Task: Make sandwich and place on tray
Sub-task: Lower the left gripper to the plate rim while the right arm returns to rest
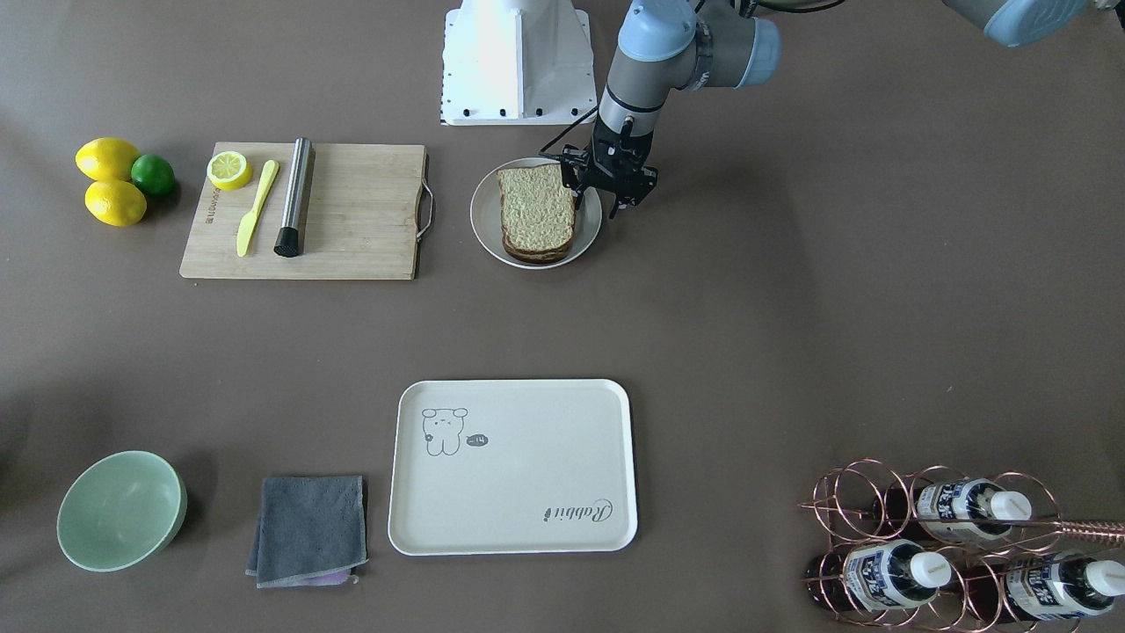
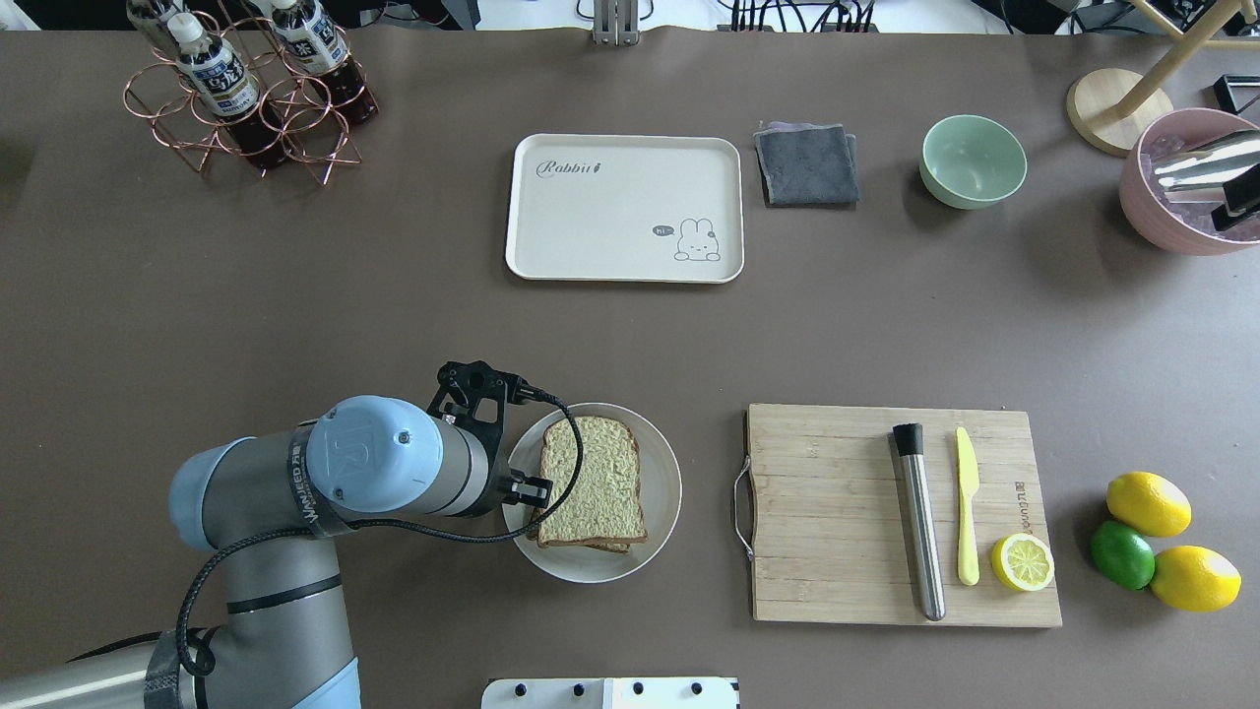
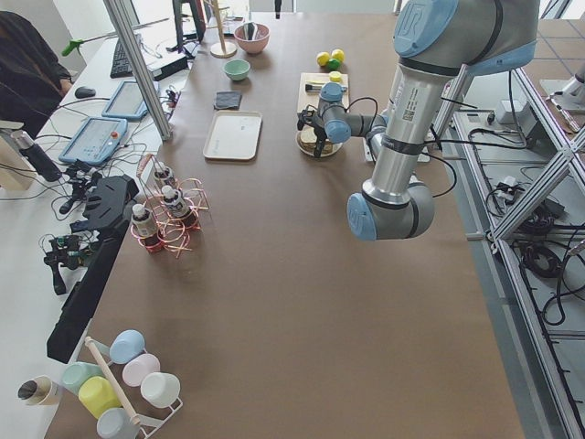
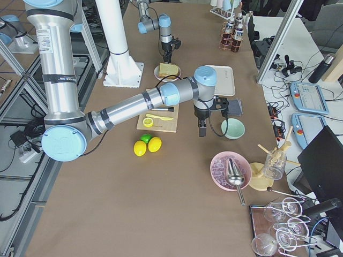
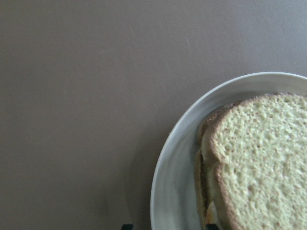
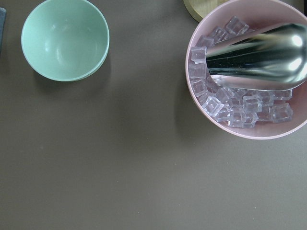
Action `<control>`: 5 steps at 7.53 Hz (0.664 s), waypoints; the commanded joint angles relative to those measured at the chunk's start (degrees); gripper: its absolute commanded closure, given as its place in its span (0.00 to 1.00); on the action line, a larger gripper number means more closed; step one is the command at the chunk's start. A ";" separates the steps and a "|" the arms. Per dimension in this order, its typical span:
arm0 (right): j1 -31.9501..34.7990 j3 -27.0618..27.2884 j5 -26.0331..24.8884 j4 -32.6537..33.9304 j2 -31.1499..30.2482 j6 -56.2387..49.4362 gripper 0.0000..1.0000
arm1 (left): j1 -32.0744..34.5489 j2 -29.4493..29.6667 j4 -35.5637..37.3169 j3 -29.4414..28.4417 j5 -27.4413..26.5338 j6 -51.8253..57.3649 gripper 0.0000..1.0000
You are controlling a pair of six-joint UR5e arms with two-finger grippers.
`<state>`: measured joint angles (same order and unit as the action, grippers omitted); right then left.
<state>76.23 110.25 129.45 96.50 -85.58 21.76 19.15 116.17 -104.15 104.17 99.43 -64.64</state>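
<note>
The sandwich is two tan, speckled slices with dark crust, stacked on a round white plate near the robot's base. It also shows in the overhead view and the left wrist view. The egg is hidden apart from a pale bit between the slices. My left gripper points down at the plate's edge beside the sandwich, and its tips look apart and empty. The cream tray lies bare across the table. My right gripper hangs high over the table's right end; I cannot tell whether it is open or shut.
A wooden cutting board holds a half lemon, a yellow knife and a steel rod. Two lemons and a lime lie beyond it. A green bowl, a grey cloth, a copper bottle rack and a pink ice bowl stand around.
</note>
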 commanded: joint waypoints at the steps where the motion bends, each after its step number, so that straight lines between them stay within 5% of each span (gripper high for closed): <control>1: 0.32 0.06 0.01 0.00 -0.03 -0.14 0.00 | 0.10 -0.07 -2.20 -1.34 -0.03 -0.13 0.50; 3: 0.49 0.06 -0.08 0.00 -0.03 -0.14 0.00 | 0.63 -0.16 -2.55 -1.25 0.24 -0.13 0.62; 5: 0.50 0.14 -0.08 0.00 -0.11 -0.06 0.00 | 1.07 -0.16 -2.55 -1.25 0.24 -0.13 0.63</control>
<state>76.68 110.30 129.39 96.50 -85.61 21.62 19.89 116.02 -106.62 102.91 99.67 -64.77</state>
